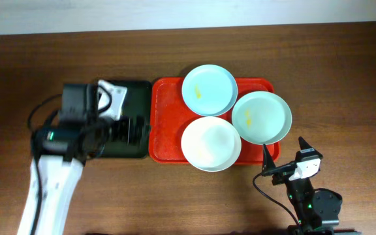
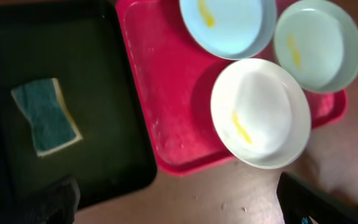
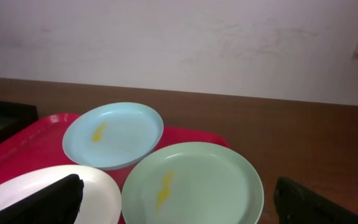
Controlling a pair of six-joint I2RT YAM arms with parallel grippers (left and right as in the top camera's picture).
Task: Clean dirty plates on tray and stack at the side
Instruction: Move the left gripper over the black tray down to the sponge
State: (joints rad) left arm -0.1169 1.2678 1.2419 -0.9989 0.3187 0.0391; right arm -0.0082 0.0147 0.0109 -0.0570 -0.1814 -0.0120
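Three plates lie on the red tray (image 1: 165, 124): pale blue (image 1: 208, 89) at the back, pale mint green (image 1: 262, 117) at the right overhanging the rim, and white (image 1: 211, 143) at the front. Each has a yellow smear, seen in the left wrist view on the blue (image 2: 229, 25), green (image 2: 319, 43) and white (image 2: 260, 112) plates. My left gripper (image 1: 132, 130) is open and empty above the dark tray, left of the red tray (image 2: 166, 93). My right gripper (image 1: 284, 149) is open and empty just in front of the green plate (image 3: 191, 180), with the blue plate (image 3: 114, 134) beyond.
A dark green-black tray (image 2: 104, 93) lies against the red tray's left side and holds a green and yellow sponge (image 2: 45, 115). My left arm covers most of it in the overhead view. Brown wooden table (image 1: 344, 78) surrounds both trays; a pale wall stands behind.
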